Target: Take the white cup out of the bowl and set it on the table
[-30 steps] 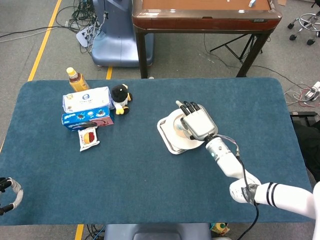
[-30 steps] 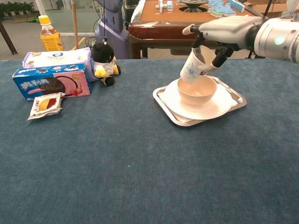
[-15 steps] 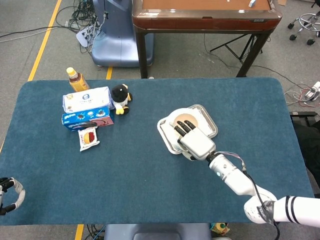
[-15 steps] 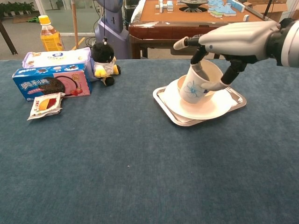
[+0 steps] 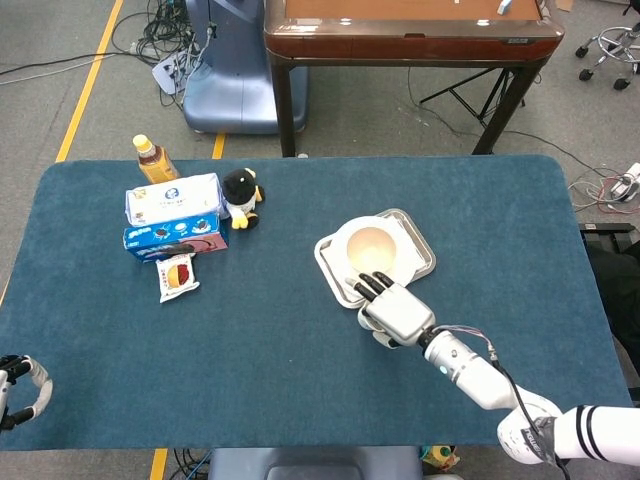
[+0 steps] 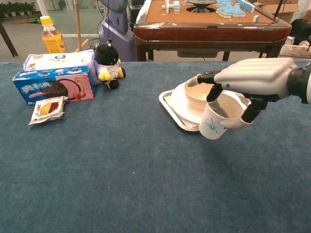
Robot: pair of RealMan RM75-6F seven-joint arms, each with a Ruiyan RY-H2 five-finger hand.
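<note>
I am holding the white cup [image 6: 219,121] in my right robot hand [image 6: 252,80], with one finger hooked inside the rim and the others pressing on the outer wall. The cup is hanging tilted, its mouth leaning toward the right, clear of the bowl and over the blue counter [image 6: 121,170] just in front of the tray's near edge. Whether its base is touching the cloth yet I cannot tell, though it looks slightly lifted. It reads as glazed ceramic: stiff, smooth, moderately weighty and breakable, so I am judging that the rim pinch is the right place to hold it, provided I am levelling it before letting go, since a tilted base could roll or tip on the soft cloth.

My left robot hand [image 5: 20,385] is showing only at the near left corner of the counter, fingers curled around nothing that I can see.

Just beyond the cup, the bowl [image 6: 200,95] is sitting empty on its white plate [image 6: 181,99] inside the metal tray [image 6: 167,99]. Toward the far left corner, a snack packet [image 6: 47,109], a biscuit box, a pack of tissues, a black plush toy [image 6: 108,65] and a drink bottle [image 6: 50,35] are lying well apart from my work.
</note>
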